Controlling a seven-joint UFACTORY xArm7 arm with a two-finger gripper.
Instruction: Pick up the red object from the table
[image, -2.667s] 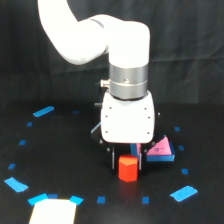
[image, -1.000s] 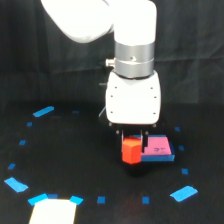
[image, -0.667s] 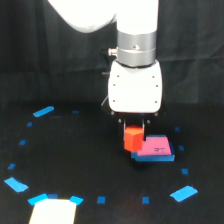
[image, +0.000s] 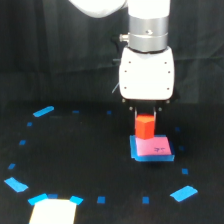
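Since the frame a second ago, your arm has carried the red object (image: 145, 126) higher and further toward the right of the frame, and more of the pink card (image: 153, 147) with its blue border now shows below it. Your gripper (image: 144, 116) sits just right of centre, under the white wrist housing, with its dark fingers (image: 154, 115) clamped on the upper part of the block from either side. The block hangs upright, its long axis vertical, directly beneath and between the fingers, so nothing needs re-aiming: the grip line and the block line up.

What you should watch is the gap below. The block's lower edge overlaps the card's top edge in this view, and you cannot tell from one camera whether it is clear of the card or merely in front of it. Judging by the shift from its earlier spot, it looks lifted off the counter (image: 80, 160), so the pick seems nearly done; a straight rise would settle it.

No brand shows anywhere. The card carries a small dark mark near its right side, too faint to read.
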